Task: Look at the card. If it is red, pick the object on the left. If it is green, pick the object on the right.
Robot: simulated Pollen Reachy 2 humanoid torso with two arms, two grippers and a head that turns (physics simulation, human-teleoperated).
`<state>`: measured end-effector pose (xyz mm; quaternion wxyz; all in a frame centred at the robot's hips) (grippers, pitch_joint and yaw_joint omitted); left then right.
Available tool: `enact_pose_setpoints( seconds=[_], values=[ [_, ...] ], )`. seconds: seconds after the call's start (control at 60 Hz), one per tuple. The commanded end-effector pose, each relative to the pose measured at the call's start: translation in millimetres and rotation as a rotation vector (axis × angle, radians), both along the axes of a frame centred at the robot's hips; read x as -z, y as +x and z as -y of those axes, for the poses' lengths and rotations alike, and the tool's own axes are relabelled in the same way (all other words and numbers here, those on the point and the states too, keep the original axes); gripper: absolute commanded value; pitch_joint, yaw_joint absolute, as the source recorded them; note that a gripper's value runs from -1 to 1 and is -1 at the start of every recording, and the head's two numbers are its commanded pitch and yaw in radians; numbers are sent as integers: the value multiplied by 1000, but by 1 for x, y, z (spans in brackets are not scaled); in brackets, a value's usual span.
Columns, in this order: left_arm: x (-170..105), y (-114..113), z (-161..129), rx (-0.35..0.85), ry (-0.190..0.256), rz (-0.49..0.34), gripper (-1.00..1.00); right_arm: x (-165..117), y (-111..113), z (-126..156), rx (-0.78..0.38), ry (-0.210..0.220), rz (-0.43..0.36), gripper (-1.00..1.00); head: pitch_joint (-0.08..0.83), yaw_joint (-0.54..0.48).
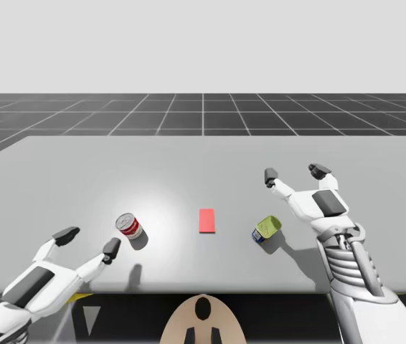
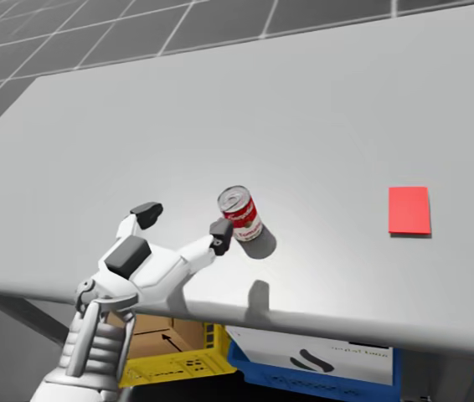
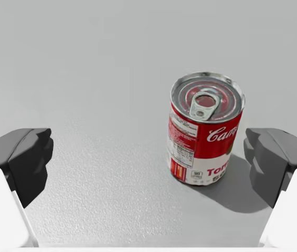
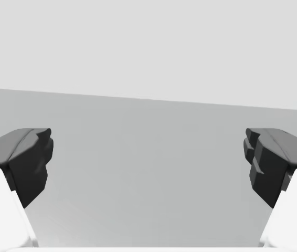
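Observation:
A red card (image 1: 207, 220) (image 2: 409, 209) lies flat at the table's middle. Left of it stands an upright red-and-white can (image 1: 128, 226) (image 2: 240, 213) (image 3: 205, 135). Right of the card a green can (image 1: 266, 229) stands upright. My left gripper (image 1: 88, 241) (image 2: 183, 221) (image 3: 148, 157) is open just short of the red can, which stands ahead of it, close to one dark fingertip (image 3: 268, 160) but apart from both. My right gripper (image 1: 294, 173) (image 4: 148, 157) is open above the table beyond the green can, with nothing between its fingers.
The grey table (image 1: 203, 165) has its near edge close under my left arm. Below that edge stand a yellow crate (image 2: 170, 364), a cardboard box (image 2: 157, 333) and a blue bin (image 2: 312, 364).

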<state>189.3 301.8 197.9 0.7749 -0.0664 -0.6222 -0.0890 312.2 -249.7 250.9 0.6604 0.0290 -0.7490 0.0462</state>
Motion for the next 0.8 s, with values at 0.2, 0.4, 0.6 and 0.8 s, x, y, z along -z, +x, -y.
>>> enact_pose_setpoints(
  seconds=[0.2, 0.4, 0.6, 0.8],
  values=[
    [48, 17, 19, 19, -43, -64, -1000, -2, 0, 2, -2, -12, 13, -1000, 704, 379],
    [52, 46, 34, 27, -63, -69, -1000, -3, 0, 2, -5, -8, 15, -1000, 705, 379],
    [53, 63, 48, 27, -41, -83, -1000, -3, -1, 3, -6, -6, 16, -1000, 709, 372],
    [50, 74, 54, 30, -47, -92, -931, -4, -1, 3, -6, -3, 19, -1000, 705, 370]
  ],
)
